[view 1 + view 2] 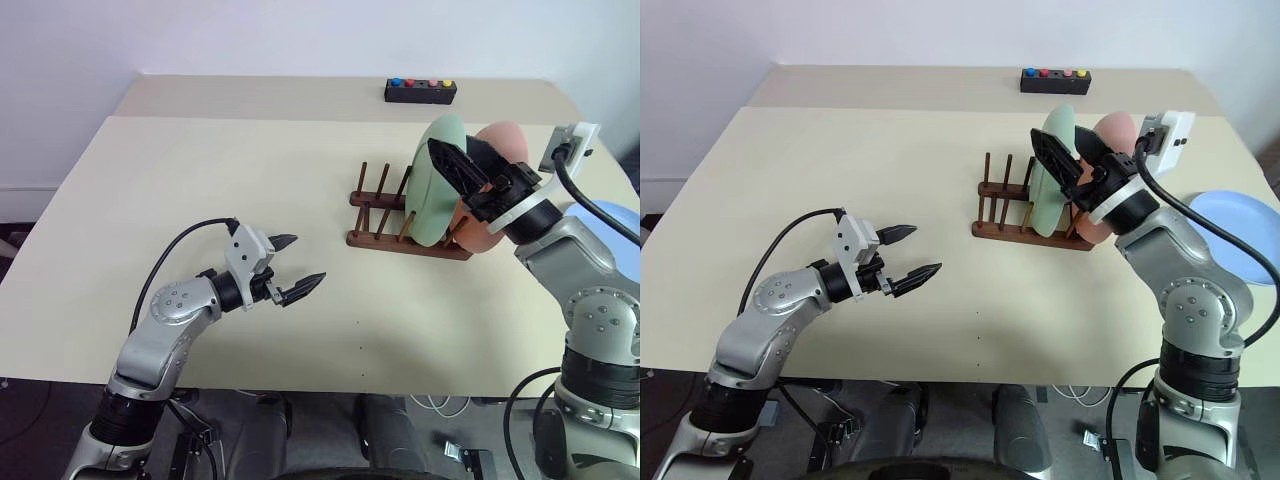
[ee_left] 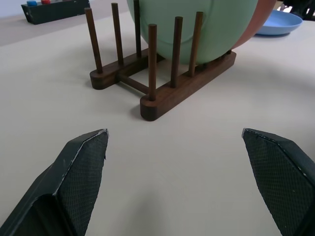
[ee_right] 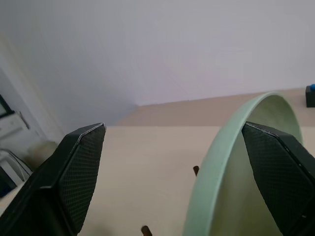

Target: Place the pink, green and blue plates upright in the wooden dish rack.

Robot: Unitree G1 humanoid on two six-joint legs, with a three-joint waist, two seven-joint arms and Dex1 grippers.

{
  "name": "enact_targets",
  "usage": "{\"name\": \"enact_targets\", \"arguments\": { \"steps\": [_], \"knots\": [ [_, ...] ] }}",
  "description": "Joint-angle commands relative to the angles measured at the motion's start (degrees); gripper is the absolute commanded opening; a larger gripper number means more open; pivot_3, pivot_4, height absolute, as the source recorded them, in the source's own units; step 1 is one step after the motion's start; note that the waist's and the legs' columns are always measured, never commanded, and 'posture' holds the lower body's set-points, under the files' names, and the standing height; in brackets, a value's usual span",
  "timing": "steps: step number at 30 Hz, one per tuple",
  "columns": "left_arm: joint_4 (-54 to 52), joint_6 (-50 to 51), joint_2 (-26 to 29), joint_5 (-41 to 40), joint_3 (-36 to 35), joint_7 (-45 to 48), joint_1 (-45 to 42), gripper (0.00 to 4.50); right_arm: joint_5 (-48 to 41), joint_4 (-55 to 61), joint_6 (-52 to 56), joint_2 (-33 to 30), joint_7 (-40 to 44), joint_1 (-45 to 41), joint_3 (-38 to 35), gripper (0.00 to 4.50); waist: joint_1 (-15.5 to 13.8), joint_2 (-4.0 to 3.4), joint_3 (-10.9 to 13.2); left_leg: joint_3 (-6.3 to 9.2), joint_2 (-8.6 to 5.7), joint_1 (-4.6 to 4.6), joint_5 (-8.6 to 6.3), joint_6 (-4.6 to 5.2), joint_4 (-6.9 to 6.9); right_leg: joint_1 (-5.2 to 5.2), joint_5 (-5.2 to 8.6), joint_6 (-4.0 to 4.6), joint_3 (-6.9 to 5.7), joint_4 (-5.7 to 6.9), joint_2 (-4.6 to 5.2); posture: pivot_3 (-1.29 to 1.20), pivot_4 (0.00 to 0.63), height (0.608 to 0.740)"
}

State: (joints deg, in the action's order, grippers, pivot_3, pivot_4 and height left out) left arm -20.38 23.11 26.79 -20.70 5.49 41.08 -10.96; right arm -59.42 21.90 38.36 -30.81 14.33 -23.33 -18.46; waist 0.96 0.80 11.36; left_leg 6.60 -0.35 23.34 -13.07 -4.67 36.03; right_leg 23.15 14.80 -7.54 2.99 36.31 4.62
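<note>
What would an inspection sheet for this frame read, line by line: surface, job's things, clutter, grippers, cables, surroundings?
Surface: beige table, mostly bare.
Job's things: green plate and pink plate stand upright in the wooden dish rack, pink behind green; blue plate lies flat on the table by the right arm, not yet racked.
Clutter: black button box at the far edge.
Grippers: left gripper open, hovering over bare table short of the rack; right gripper open, fingers either side of the green plate's rim.
Cables: black cable looping along the left arm; another on the right arm.
Surroundings: white wall behind the table.
</note>
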Motion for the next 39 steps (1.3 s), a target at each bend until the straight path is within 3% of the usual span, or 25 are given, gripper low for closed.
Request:
{"name": "enact_targets", "arguments": {
  "steps": [1,6,15,21,27,32,39],
  "knots": [
    [-1.63,-1.24,-0.21,-0.21,-0.26,0.09,0.05,4.50,2.14,1.20,-2.04,-1.41,2.06,-1.92,-0.54,4.46,0.00,0.00,0.00,0.00,0.00,0.00,0.00,0.00,0.00,0.00,0.00,0.00,0.00,0.00,0.00,0.00,0.150,0.734],
    [-1.55,-1.22,-0.34,-0.17,-0.03,0.14,0.03,4.50,1.66,1.64,-0.87,-2.33,3.94,-3.07,-1.04,4.46,0.01,-0.01,0.00,0.00,0.00,0.00,0.00,0.00,-0.01,0.00,-0.01,-0.02,0.00,0.00,0.00,0.00,0.150,0.734],
    [-1.14,-1.43,-0.87,-0.02,0.44,0.31,-0.24,4.50,9.78,2.21,-7.58,-6.43,10.60,-3.46,-2.97,4.46,-0.12,-0.02,0.01,-0.01,0.00,0.02,0.00,0.00,0.01,0.00,0.00,0.00,0.00,-0.04,0.00,0.00,0.150,0.734],
    [0.58,-1.73,-1.56,-0.04,1.27,1.49,-1.79,4.50,18.28,-5.86,-12.87,-18.34,18.31,0.31,-11.48,4.46,-0.43,-0.02,0.02,-0.02,-0.01,0.04,0.00,0.00,0.03,-0.04,0.02,0.03,-0.01,-0.13,0.01,0.00,0.150,0.734],
    [3.52,-2.88,-2.58,0.39,2.45,3.00,-4.17,4.50,22.13,-15.85,-15.58,-22.47,25.59,11.12,-21.56,4.46,-0.33,-0.05,0.00,-0.04,0.00,0.02,-0.01,0.02,0.02,-0.07,-0.01,-0.02,0.00,-0.14,0.00,0.00,0.150,0.734],
    [4.91,-3.58,-2.90,0.54,3.07,3.69,-5.32,4.50,34.11,-23.05,-21.17,-22.43,24.92,21.13,-17.26,4.46,-0.02,-0.20,-0.05,-0.07,-0.01,-0.02,-0.02,0.03,0.06,-0.14,0.01,0.02,0.02,-0.16,0.01,0.00,0.150,0.734],
    [4.87,-3.56,-2.82,0.82,2.73,3.86,-5.31,4.50,43.94,-32.93,-21.82,-20.72,19.85,18.17,-7.05,4.46,1.04,-0.43,-0.13,-0.18,0.00,-0.15,-0.02,0.04,0.05,-0.17,0.02,0.01,0.11,-0.09,0.01,0.00,0.150,0.734]
  ]
}}
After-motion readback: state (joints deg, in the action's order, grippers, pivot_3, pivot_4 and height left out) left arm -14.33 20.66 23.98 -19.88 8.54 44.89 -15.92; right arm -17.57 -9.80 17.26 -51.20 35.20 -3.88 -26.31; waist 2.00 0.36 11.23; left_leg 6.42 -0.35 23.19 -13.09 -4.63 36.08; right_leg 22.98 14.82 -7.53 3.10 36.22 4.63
